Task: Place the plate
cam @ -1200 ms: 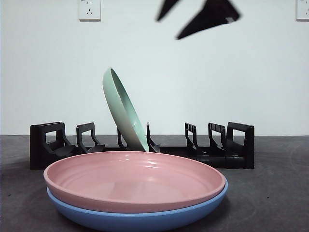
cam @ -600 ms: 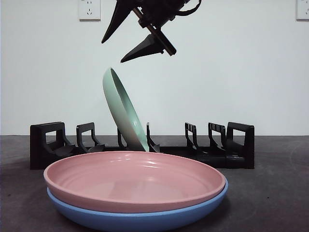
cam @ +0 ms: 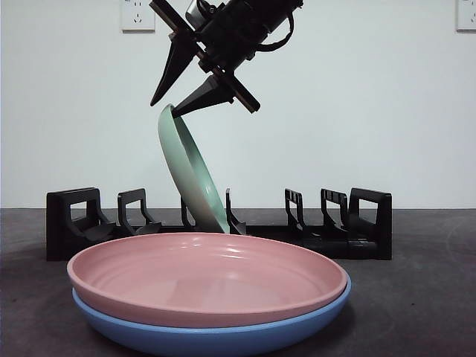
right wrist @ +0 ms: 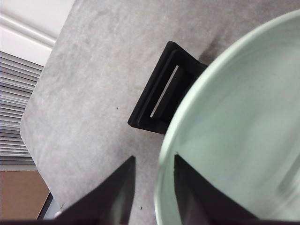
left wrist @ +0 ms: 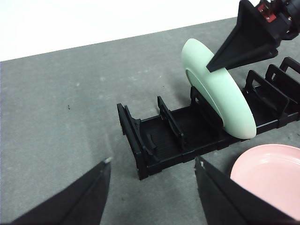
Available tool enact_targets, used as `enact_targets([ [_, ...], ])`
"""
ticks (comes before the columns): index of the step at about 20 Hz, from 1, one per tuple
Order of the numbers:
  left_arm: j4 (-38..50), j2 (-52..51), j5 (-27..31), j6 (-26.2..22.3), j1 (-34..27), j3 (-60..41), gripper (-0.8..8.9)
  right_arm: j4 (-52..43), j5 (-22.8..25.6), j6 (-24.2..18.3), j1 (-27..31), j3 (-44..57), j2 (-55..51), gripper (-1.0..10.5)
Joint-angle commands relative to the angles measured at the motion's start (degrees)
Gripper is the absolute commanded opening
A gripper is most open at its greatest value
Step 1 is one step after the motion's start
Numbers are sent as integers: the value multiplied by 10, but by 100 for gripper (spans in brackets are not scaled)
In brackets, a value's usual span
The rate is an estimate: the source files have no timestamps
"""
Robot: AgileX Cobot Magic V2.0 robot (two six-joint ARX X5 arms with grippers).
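Because the green plate (cam: 190, 171) leaned tilted in a middle slot of the rack (cam: 216, 223), only its foot caught between the dividers, its top rim stood free, and that was where the right gripper (cam: 172, 95) hung: directly above the rim, jaws apart, one to each side of the edge. In the right wrist view the rim ran between the two jaws with a gap showing, so contact could not be confirmed; it read as a gripper set to pinch or steady the plate, not clamped on it. The plate looked seated but not upright, and the likely aim was to lift it out of the rack. In front of the rack a pink plate (cam: 208, 279) lay nested in a blue plate (cam: 216, 335) on the counter (cam: 416, 297), flat and untouched. The left gripper (left wrist: 152, 187) waited off the rack's end, jaws spread and empty, near the pink plate.
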State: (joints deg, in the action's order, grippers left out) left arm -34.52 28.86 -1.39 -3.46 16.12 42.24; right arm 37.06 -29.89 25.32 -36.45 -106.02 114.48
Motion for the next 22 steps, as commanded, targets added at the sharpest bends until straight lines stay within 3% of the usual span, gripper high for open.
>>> enact_targets([
  [1,6,2,2,-2,1,5,285,7,1,-8,-6,-12,9,78],
  [3,7,2,2,-2,1,5,285,9,1,-14,-6,-13,7,16],
  [12,7,2,2,-1,1,5,285,23,9,-37,-5,-14,-57,14],
  [16,7,2,2,-1,1,5,285,30,-8,-53,-11,-14,-97,14],
  [20,7,2,2,-2,1,5,282,86,5,-109,-35,-14,-142,14],
  [22,8,2,2,-2,1,5,282,126,48,-144,-61,-14,-158,14],
])
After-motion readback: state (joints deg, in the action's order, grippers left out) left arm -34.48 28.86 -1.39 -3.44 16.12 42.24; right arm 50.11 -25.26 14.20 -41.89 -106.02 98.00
